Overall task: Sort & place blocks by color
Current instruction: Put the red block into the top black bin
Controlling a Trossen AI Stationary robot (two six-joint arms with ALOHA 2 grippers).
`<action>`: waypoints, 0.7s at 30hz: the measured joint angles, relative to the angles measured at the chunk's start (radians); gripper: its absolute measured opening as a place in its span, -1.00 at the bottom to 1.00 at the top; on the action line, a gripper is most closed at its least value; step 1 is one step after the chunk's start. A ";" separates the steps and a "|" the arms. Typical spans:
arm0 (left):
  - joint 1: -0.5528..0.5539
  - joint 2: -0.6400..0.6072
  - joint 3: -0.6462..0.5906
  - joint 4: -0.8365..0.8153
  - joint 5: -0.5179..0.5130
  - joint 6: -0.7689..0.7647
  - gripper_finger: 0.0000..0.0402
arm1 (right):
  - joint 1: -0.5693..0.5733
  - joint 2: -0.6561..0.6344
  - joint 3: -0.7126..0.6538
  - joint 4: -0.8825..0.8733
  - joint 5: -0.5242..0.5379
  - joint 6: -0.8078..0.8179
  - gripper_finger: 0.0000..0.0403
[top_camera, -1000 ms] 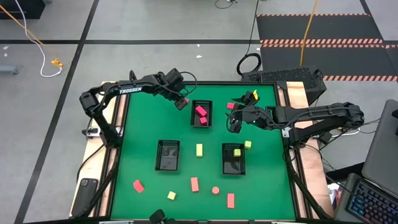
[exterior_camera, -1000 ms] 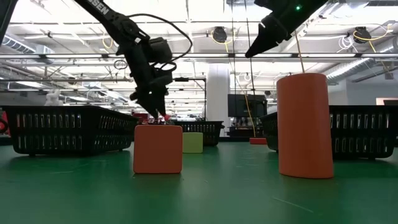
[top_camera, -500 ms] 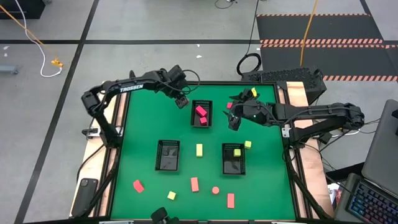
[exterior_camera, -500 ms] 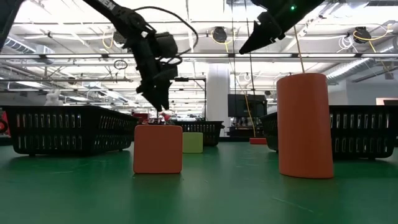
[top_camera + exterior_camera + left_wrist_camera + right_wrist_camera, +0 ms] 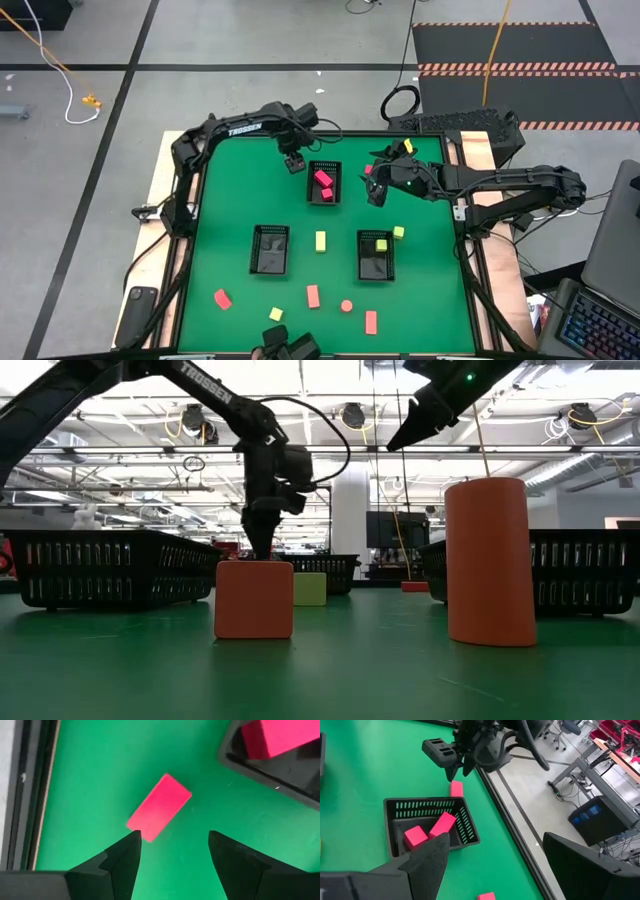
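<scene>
1. Directly beneath the left gripper (image 5: 172, 845), whose fingers are spread and hold nothing, a pink-red bar (image 5: 159, 808) lies flat on the green mat (image 5: 230, 200).
2. Just beside that bar stands the far black tray (image 5: 324, 181), holding two pink-red blocks (image 5: 430, 831).
3. Across that tray from the left gripper hangs the right gripper (image 5: 377, 192), raised above the mat, fingers wide apart and empty; a small pink-red block (image 5: 369, 170) lies close by it.
4. Farther out, toward the near edge, sit two more black trays (image 5: 271, 249); one holds a pale yellow block (image 5: 380, 244), with two yellow blocks (image 5: 320, 240) beside them.
5. Beyond those, salmon-orange blocks (image 5: 313, 296) and one yellow cube (image 5: 275, 314) are scattered.
</scene>
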 joint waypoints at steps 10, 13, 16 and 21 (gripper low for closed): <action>-0.009 0.082 -0.001 0.016 -0.075 0.059 0.17 | 0.000 0.000 0.000 -0.019 0.000 0.011 0.55; -0.009 0.078 -0.001 0.047 -0.089 0.072 0.17 | 0.000 0.000 0.000 -0.023 0.000 0.023 0.55; -0.007 0.079 -0.001 0.039 -0.081 0.086 0.17 | 0.000 0.000 0.000 -0.034 0.000 0.026 0.55; -0.009 0.078 -0.023 0.037 -0.077 0.109 0.17 | 0.000 0.000 0.000 -0.046 0.000 0.034 0.55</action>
